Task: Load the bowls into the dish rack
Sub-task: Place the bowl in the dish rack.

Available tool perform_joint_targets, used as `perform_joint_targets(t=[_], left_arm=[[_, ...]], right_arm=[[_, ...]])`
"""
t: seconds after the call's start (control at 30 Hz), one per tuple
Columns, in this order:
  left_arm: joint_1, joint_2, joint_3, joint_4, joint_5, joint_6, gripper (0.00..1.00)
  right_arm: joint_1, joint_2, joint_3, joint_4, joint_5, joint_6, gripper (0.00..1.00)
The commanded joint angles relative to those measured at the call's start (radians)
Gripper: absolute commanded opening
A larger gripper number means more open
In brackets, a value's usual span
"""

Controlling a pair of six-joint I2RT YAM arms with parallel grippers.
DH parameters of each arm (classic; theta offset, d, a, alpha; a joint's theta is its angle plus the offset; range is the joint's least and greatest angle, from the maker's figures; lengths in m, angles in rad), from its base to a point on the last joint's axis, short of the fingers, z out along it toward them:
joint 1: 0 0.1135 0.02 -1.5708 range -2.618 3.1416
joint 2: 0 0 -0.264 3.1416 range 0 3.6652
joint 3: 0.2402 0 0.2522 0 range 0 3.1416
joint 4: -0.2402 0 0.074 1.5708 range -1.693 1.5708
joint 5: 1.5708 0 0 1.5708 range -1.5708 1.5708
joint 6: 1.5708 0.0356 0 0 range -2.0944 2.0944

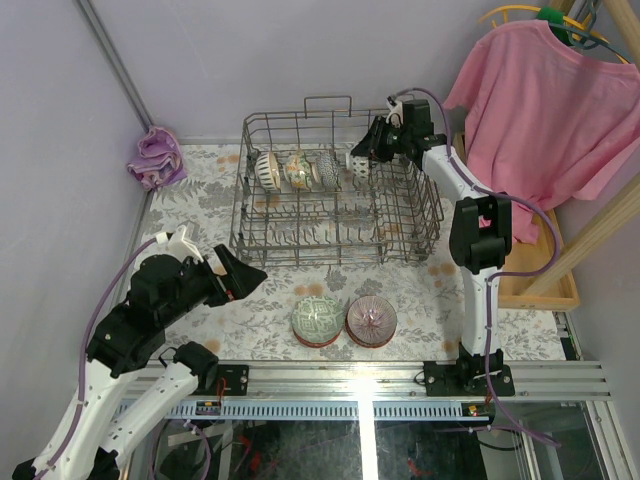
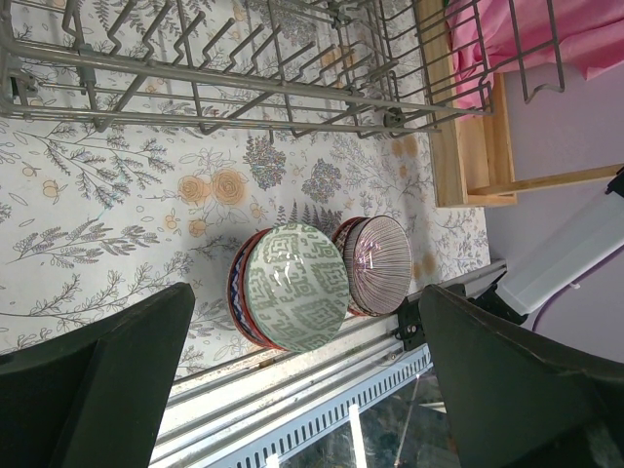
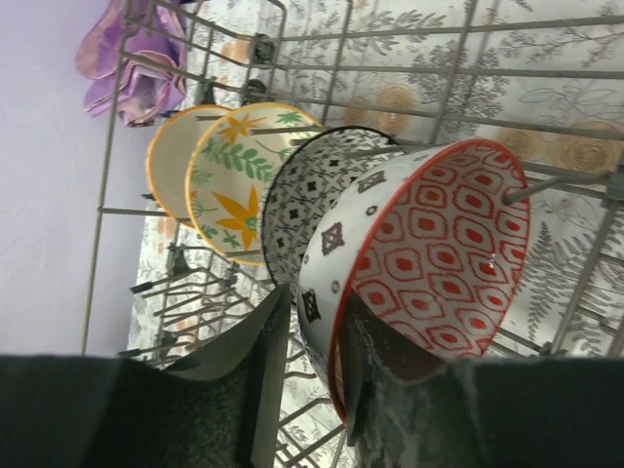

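Observation:
The grey wire dish rack (image 1: 262, 252) stands at the middle back of the table. Three bowls stand on edge in its back row: one orange-rimmed (image 3: 168, 156), one orange-green floral (image 3: 234, 171), one black-and-white (image 3: 312, 185). My right gripper (image 3: 312, 375) is opening at the rim of a red-patterned bowl (image 3: 439, 253), one finger inside and one outside, releasing it on edge inside the rack beside the black-and-white bowl (image 1: 329, 168). Two stacks of bowls sit near the front edge: a green-patterned top bowl (image 1: 318, 320) and a purple striped one (image 1: 371, 320). My left gripper (image 1: 245, 278) is open and empty, left of them.
A purple cloth (image 1: 155, 158) lies at the back left. A pink shirt (image 1: 540, 110) hangs at the right over a wooden frame (image 1: 540, 290). The metal rail (image 2: 292, 390) runs just in front of the bowl stacks.

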Motion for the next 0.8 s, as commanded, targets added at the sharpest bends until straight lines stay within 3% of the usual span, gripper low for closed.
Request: perform_joint_targets(t=[0.0,0.37,0.77], left_arm=[[-0.002,0.004,-0.008,0.058,0.019,0.011,1.0],[-0.002,0.022,-0.005,0.077,0.036,0.005,1.0],[-0.001,0.059,0.064,0.054,0.005,0.022,1.0]], right_arm=[[-0.001,-0.035,0.049,-0.067,0.066,-0.057,0.35],[-0.002,-0.074,0.068,-0.151,0.148,-0.131,0.51],[-0.001,-0.217,0.034,-0.138,0.085,-0.14,0.64]])
